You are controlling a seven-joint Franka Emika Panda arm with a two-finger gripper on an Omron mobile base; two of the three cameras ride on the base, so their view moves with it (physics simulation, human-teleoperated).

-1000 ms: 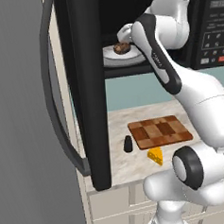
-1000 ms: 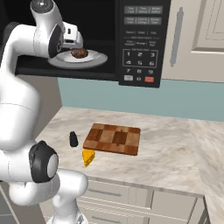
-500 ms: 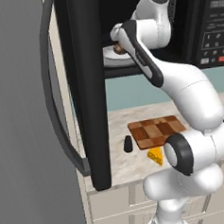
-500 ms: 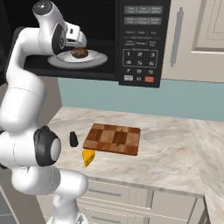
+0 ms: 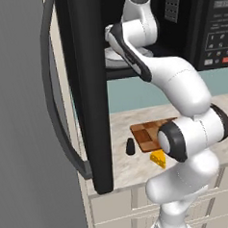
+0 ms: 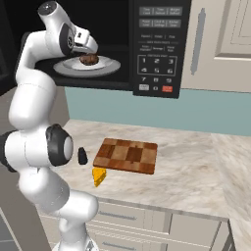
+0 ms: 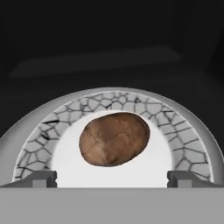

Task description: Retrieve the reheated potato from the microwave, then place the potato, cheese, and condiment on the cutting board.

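One potato (image 7: 114,139) sitting on one white plate (image 6: 107,68), both inside the one microwave (image 6: 157,46), door swung wide. Down on the counter (image 6: 196,166): one checkered cutting board (image 6: 126,155), one yellow cheese wedge (image 6: 99,175), one little black shaker (image 6: 83,156). One robot arm (image 6: 34,108) reaching in, one gripper (image 7: 112,177) with two fingertips (image 7: 41,178) showing. One red key (image 6: 167,89) on the button panel. That's the tally.

Glossy white rounded arm (image 6: 34,112) segments joined by dark grey disc joints, ending in a white hand (image 6: 86,47).
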